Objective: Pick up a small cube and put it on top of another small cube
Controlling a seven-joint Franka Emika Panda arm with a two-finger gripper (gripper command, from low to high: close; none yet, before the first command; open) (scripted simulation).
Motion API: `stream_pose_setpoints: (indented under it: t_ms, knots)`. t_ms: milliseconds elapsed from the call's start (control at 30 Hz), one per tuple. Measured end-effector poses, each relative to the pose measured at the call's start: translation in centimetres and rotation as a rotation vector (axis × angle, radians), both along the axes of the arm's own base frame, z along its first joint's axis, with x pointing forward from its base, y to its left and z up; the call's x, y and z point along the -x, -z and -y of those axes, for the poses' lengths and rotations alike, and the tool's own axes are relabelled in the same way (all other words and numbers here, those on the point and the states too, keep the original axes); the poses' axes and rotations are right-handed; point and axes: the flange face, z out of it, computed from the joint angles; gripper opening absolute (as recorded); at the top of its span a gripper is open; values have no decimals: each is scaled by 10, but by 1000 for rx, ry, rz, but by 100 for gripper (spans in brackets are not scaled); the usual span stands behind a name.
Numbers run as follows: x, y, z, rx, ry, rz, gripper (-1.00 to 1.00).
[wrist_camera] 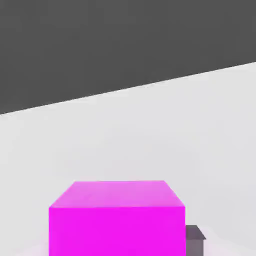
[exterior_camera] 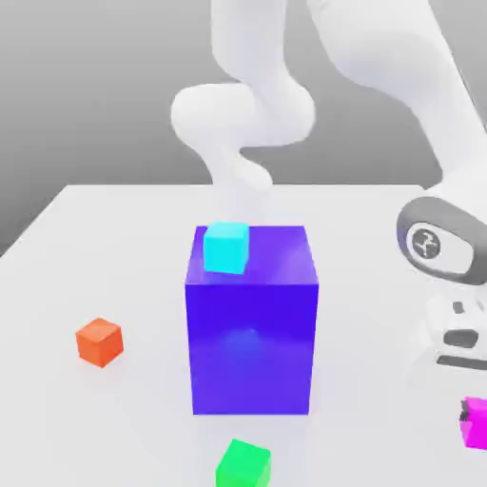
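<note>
A white table (exterior_camera: 114, 247) fills the exterior view under a grey backdrop, with the white Panda arm (exterior_camera: 257, 105) curving down from twelve o'clock and sweeping over to three o'clock, where its wrist and hand descend toward the table edge. At the table's centre stands a big blue-violet block (exterior_camera: 251, 342), upright and glossy. On its top face, at the corner toward the exterior view's left, sits a cyan cube (exterior_camera: 226, 247), touching the block. An orange cube (exterior_camera: 99, 341) lies on the table at nine o'clock from the block, well apart from it. A green cube (exterior_camera: 243, 465) rests at six o'clock, near the block's base. The pink cube (exterior_camera: 476, 423) sits at about four o'clock, at the frame's edge, directly under the gripper (exterior_camera: 468, 417). In the hand view, a dark fingertip (wrist_camera: 195, 239) stands just beside the cube's side face; whether the fingers grip it or merely flank it cannot be told.
</note>
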Motion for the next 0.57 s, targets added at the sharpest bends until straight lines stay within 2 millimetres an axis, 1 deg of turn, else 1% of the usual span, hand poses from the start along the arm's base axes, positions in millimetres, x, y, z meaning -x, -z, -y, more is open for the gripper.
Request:
stream_pose_setpoints:
  t_ms: [100,167,200,233,267,300,333,500,533,567]
  knots:
    - [-9,-12,75,-2,105,1,-100]
    - [-8,-21,125,-7,178,6,-100]
    - [-8,-21,150,-9,215,9,-100]
    - [-7,-15,175,-12,252,12,-100]
    - [-6,-4,191,-14,277,14,-100]
    - [-5,9,199,-15,289,15,-100]
    - [-4,22,203,-15,294,15,100]
    - [-4,22,203,-15,294,15,100]
    - [-3,28,205,-15,297,14,100]
    - [-3,24,206,-14,299,14,100]
